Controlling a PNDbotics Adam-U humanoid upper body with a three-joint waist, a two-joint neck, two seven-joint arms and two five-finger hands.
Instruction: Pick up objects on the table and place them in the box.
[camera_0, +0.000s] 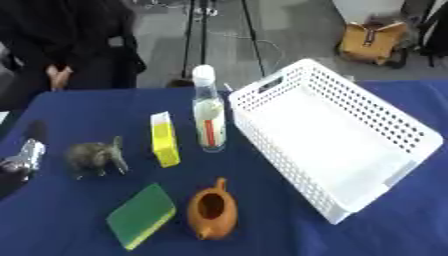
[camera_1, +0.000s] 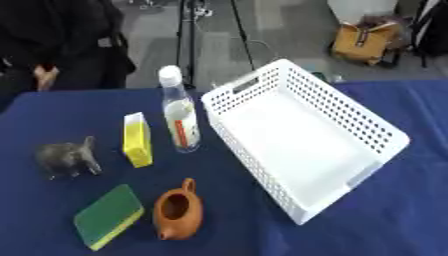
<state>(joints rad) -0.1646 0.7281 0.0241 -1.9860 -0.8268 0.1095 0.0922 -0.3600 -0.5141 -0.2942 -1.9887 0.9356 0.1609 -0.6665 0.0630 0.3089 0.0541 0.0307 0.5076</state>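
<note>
Head stereo pair, downward; shared table (camera_0: 79, 110)

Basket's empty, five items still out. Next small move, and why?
Probably reach the left hand toward the elephant figure: that hand shows at the left edge right beside it, nothing lies between them, and the white basket holds nothing yet.

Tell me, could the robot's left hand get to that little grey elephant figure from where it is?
Probably yes. The left hand shows at the left edge, just beside the elephant figure, with only bare blue table between them. The yellow box lies beyond it and the green sponge nearer the camera, out of the way.
</note>
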